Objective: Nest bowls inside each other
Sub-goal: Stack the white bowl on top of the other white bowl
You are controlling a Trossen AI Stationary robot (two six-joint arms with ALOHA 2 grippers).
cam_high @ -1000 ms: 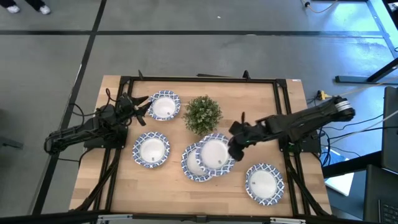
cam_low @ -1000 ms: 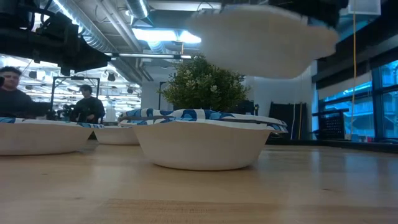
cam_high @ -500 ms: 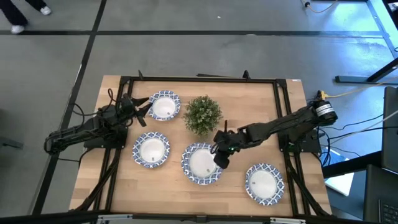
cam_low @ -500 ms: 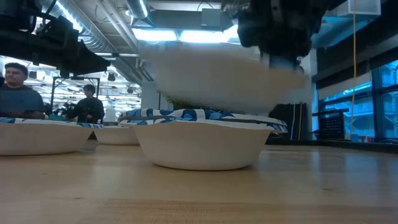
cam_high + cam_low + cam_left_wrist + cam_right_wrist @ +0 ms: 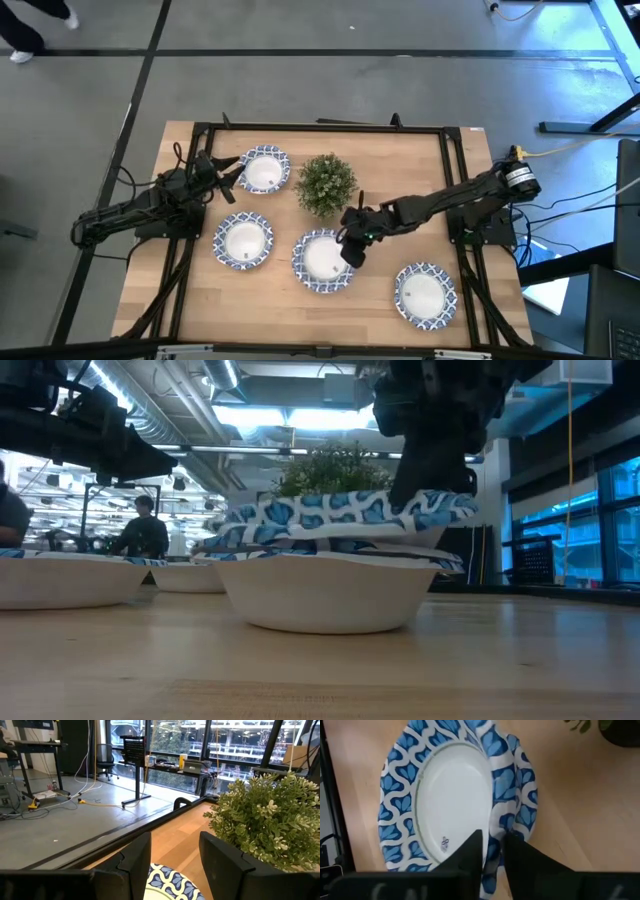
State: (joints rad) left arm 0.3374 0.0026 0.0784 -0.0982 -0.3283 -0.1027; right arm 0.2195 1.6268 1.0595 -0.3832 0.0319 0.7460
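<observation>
Blue-and-white rimmed bowls sit on the wooden table: one at the far left [image 5: 264,170], one at the near left [image 5: 243,241], one at the near right [image 5: 424,294]. A bowl stack [image 5: 322,260] stands in the middle, near side of the potted plant [image 5: 326,183]. My right gripper [image 5: 351,247] is opening on the top bowl [image 5: 340,515], which lies tilted in the lower bowl [image 5: 325,595]. My left gripper [image 5: 232,170] hovers open just left of the far-left bowl [image 5: 172,882]. My right gripper [image 5: 492,840] is parted around the top bowl's rim [image 5: 495,827] on the side toward the table's right, one finger [image 5: 471,851] inside the bowl and one outside. The fingers come slanting down from the right. The bowl rests tilted in the lower bowl, gripper side raised.
The plant stands close behind the stack, just beyond my right arm. A black frame [image 5: 320,127] runs along the table's far edge and sides. Bare wood lies between the stack and the near-right bowl. People show in the room behind the table [image 5: 140,530].
My right gripper has moved toward the table's left and down, now opening on the bowl. The bowl, first held high and offset to the right of the stack, has come over it and now lies tilted inside the lower bowl.
</observation>
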